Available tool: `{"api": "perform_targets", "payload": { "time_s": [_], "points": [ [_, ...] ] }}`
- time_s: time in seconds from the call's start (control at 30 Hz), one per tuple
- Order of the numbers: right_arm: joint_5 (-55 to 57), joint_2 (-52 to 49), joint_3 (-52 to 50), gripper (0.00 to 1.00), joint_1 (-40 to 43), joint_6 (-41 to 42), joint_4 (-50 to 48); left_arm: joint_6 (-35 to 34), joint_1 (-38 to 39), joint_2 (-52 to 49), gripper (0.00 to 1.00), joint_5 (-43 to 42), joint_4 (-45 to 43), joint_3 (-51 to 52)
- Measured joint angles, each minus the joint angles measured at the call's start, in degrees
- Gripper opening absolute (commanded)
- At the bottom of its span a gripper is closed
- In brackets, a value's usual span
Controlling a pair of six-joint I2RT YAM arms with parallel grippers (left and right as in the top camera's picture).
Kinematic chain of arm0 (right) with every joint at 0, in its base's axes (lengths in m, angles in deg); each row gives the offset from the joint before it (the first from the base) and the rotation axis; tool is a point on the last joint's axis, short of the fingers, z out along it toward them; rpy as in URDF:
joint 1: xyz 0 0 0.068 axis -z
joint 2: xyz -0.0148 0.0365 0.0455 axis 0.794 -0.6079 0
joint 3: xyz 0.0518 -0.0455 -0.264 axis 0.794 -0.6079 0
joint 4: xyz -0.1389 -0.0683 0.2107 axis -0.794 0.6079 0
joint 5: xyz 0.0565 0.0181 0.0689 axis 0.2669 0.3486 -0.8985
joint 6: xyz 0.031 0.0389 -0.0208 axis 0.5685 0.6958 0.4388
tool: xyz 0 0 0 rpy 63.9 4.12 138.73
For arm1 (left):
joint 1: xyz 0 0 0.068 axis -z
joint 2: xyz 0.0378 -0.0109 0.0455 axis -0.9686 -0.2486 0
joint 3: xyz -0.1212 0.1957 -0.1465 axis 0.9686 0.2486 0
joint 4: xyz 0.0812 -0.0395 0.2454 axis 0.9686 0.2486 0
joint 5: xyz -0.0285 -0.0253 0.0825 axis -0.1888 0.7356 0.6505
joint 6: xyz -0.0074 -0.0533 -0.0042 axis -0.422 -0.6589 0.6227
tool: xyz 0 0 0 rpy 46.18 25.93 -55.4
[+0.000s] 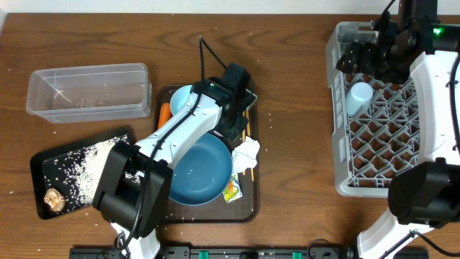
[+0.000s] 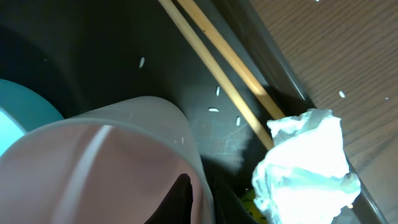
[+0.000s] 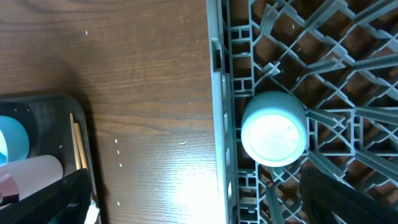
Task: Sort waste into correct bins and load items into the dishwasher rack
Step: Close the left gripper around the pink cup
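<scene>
The left hand (image 1: 231,122) looks pinched on the wall of the pink cup (image 2: 124,162), low over the brown tray (image 1: 248,208). So thin a hold could slip, tipping it onto the napkin (image 2: 308,162) and chopsticks (image 2: 230,68) alongside. Over the rack (image 1: 381,144), the right hand (image 1: 370,63) hangs spread, holding nothing.
</scene>
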Motion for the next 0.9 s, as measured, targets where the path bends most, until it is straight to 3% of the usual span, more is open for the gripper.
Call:
{"api": "perform_targets", "payload": {
  "time_s": [0.27,0.37,0.9],
  "points": [
    [0.0,0.0,0.0,0.99,0.0,0.02,-0.02,0.0,0.0,-0.5,0.12,0.17,-1.64,0.0],
    [0.0,0.0,0.0,0.99,0.0,-0.13,0.0,-0.13,0.0,-1.38,0.06,0.22,-1.77,0.0],
    [-0.09,0.0,0.0,0.99,0.0,-0.66,0.17,-3.26,-0.07,-0.24,0.06,0.24,0.94,-1.81]
  ]
}}
